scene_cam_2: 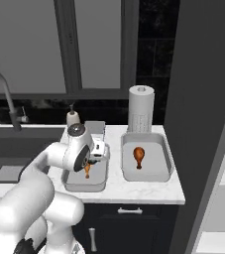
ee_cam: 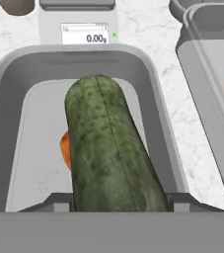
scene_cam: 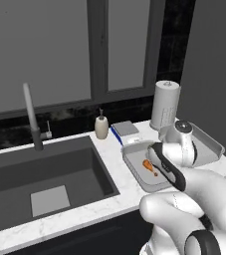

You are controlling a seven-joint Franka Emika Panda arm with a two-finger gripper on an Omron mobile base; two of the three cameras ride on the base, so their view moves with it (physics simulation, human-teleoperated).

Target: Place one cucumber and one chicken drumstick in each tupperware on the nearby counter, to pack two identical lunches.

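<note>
In the hand view a dark green cucumber [ee_cam: 108, 148] runs lengthwise between my fingertips, and my gripper [ee_cam: 118, 202] is shut on it. It hangs over the left tupperware [ee_cam: 15, 69], where an orange sliver of chicken drumstick [ee_cam: 65, 150] peeks out from under it. From the right base view the gripper [scene_cam_2: 94, 158] hovers above that tupperware [scene_cam_2: 84, 187] and its drumstick [scene_cam_2: 87, 170]. The right tupperware [scene_cam_2: 151, 174] holds another drumstick [scene_cam_2: 139, 156]. Both containers stand on the white counter [scene_cam_2: 148, 191]. In the left base view the near tupperware [scene_cam: 134, 162] shows its drumstick [scene_cam: 149, 167].
A kitchen scale [ee_cam: 79, 24] sits just behind the left tupperware, with a soap bottle [scene_cam: 101, 125] beside it. A paper towel roll [scene_cam_2: 140, 109] stands behind the right tupperware. The dark sink [scene_cam: 45, 174] and faucet [scene_cam: 32, 117] lie to the left. A tall dark panel [scene_cam_2: 203, 124] bounds the right.
</note>
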